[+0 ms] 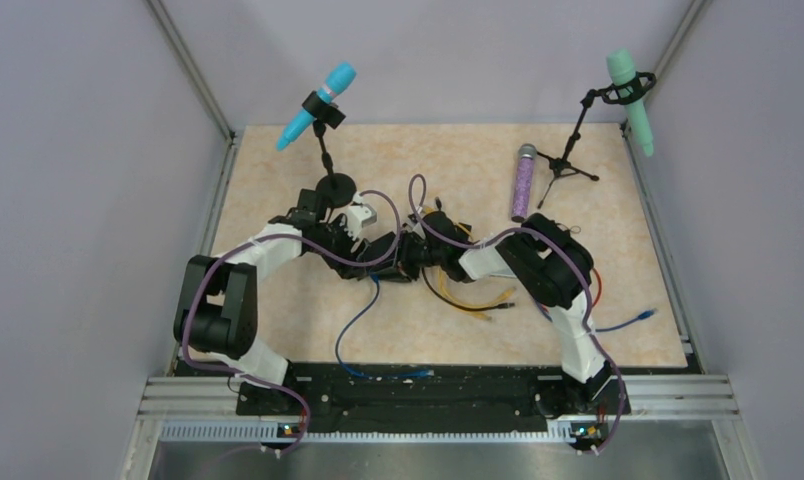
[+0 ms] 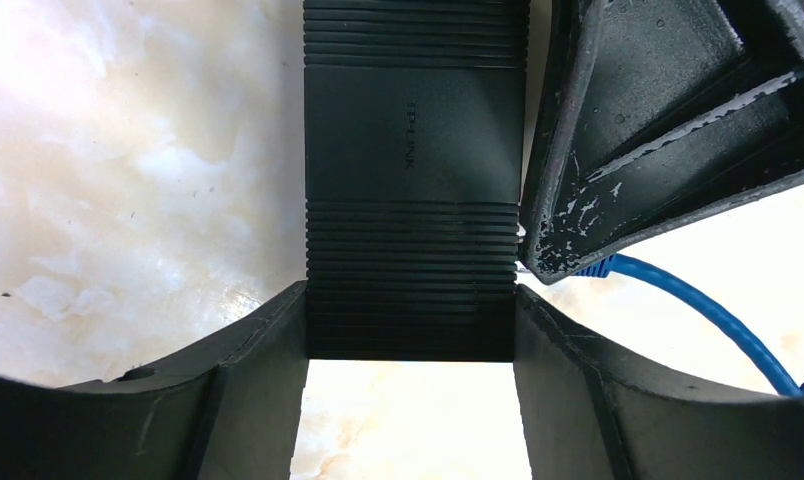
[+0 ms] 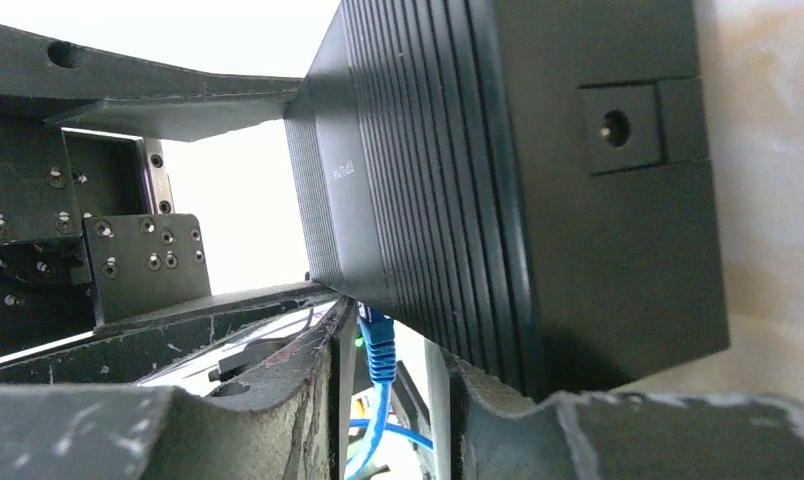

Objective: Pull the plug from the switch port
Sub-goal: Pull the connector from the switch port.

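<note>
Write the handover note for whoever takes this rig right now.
Left gripper: jaws clamped across the switch, holding it steady.
Right gripper: jaws open, straddling the blue plug, with a gap showing on one side.
Done: switch braced, right jaws lined up on the blue plug.
Left: close on the blue plug, which looks seated in the switch, and pull it straight out.

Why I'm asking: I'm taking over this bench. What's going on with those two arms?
The left claw clamps the flat black ribbed plastic switch by its sides on the pale marbled table. The right claw has a finger on each side of the blue cable plug at the switch's socket edge, with gaps showing, so no grip yet. The plug looks seated in its port.
</note>
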Controlling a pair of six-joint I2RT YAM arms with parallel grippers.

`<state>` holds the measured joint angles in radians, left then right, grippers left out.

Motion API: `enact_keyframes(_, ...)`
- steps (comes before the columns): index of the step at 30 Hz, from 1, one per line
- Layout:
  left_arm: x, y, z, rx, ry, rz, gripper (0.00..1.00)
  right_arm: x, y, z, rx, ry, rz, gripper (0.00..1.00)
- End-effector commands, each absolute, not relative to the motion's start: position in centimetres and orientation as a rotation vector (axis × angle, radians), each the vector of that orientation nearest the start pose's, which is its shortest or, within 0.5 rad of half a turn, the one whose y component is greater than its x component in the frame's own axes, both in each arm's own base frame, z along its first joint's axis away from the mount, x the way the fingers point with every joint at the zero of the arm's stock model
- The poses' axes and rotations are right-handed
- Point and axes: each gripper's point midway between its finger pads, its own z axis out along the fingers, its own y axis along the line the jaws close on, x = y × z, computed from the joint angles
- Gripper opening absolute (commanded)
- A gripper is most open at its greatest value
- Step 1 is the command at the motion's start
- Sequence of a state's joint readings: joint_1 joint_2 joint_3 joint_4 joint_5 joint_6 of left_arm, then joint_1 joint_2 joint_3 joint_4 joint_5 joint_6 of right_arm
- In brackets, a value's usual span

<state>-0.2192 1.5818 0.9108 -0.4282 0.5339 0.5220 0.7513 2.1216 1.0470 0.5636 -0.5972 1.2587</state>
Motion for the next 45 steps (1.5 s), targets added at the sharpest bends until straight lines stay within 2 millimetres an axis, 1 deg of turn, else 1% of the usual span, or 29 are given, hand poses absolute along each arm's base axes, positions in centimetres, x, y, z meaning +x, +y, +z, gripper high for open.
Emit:
enact_keyframes(1, 30.2, -15.5, 5.9, 1.102, 2.257, -0.68, 0.2, 27.2, 44.5, 5.3, 0.149, 2.5, 1.721, 0.29)
enact_keyframes(8, 30.1, -15.5, 5.8, 1.089, 2.254, -0.678, 0.2, 28.4, 45.5, 6.9, 0.167, 2.45, 1.776, 0.24)
enact_keyframes(10, 30.2, -15.6, 5.7, 1.083, 2.253, -0.679, 0.2, 28.5, 45.7, 7.2, 0.171, 2.447, 1.789, 0.24)
enact_keyframes(14, 30.6, -15.8, 5.9, 1.065, 2.241, -0.685, 0.19, 28.3, 45.9, 7.4, 0.172, 2.441, 1.824, 0.27)
enact_keyframes(17, 30.6, -16.2, 6.0, 1.045, 2.234, -0.71, 0.18, 28.0, 45.9, 7.1, 0.183, 2.452, 1.832, 0.24)
enact_keyframes(19, 30.6, -16.4, 6.0, 1.041, 2.225, -0.725, 0.18, 27.9, 45.9, 7.1, 0.184, 2.446, 1.843, 0.15)
enact_keyframes(22, 30.6, -16.5, 5.9, 1.033, 2.223, -0.733, 0.17, 27.9, 45.9, 7.0, 0.167, 2.449, 1.837, 0.07)
enact_keyframes(25, 30.2, -16.7, 5.6, 1.03, 2.226, -0.753, 0.17, 27.8, 45.7, 6.8, 0.154, 2.456, 1.82, 0.0)
enact_keyframes(29, 29.9, -16.3, 5.3, 1.042, 2.235, -0.733, 0.16, 28.2, 45.6, 7.1, 0.113, 2.443, 1.773, 0.0)
enact_keyframes(31, 30.1, -15.9, 5.0, 1.056, 2.249, -0.701, 0.15, 28.4, 45.4, 7.1, 0.046, 2.454, 1.685, 0.0)
enact_keyframes(33, 30.3, -15.4, 4.6, 1.049, 2.28, -0.671, 0.14, 28.3, 44.8, 6.3, -0.023, 2.508, 1.537, 0.0)
enact_keyframes(34, 30.4, -15.3, 4.4, 1.046, 2.294, -0.664, 0.13, 28.1, 44.7, 6.4, -0.056, 2.506, 1.524, 0.0)
enact_keyframes(36, 30.7, -15.2, 4.1, 1.045, 2.307, -0.649, 0.12, 27.5, 44.7, 6.7, -0.062, 2.487, 1.588, 0.0)
enact_keyframes(38, 31.2, -15.2, 4.1, 1.041, 2.31, -0.639, 0.12, 27.0, 44.6, 6.4, -0.071, 2.499, 1.616, 0.0)
enact_keyframes(40, 31.4, -15.3, 4.3, 1.041, 2.306, -0.646, 0.11, 26.8, 44.6, 5.9, -0.089, 2.525, 1.613, 0.0)
enact_keyframes(43, 31.1, -15.7, 4.3, 1.042, 2.286, -0.678, 0.11, 27.1, 44.3, 5.3, -0.074, 2.535, 1.58, 0.0)
enact_keyframes(44, 30.9, -15.9, 4.2, 1.044, 2.281, -0.696, 0.1, 27.2, 44.3, 5.3, -0.059, 2.535, 1.586, 0.03)
enact_keyframes(45, 30.7, -16.0, 4.2, 1.047, 2.279, -0.711, 0.1, 27.4, 44.4, 5.3, -0.03, 2.535, 1.606, 0.12)
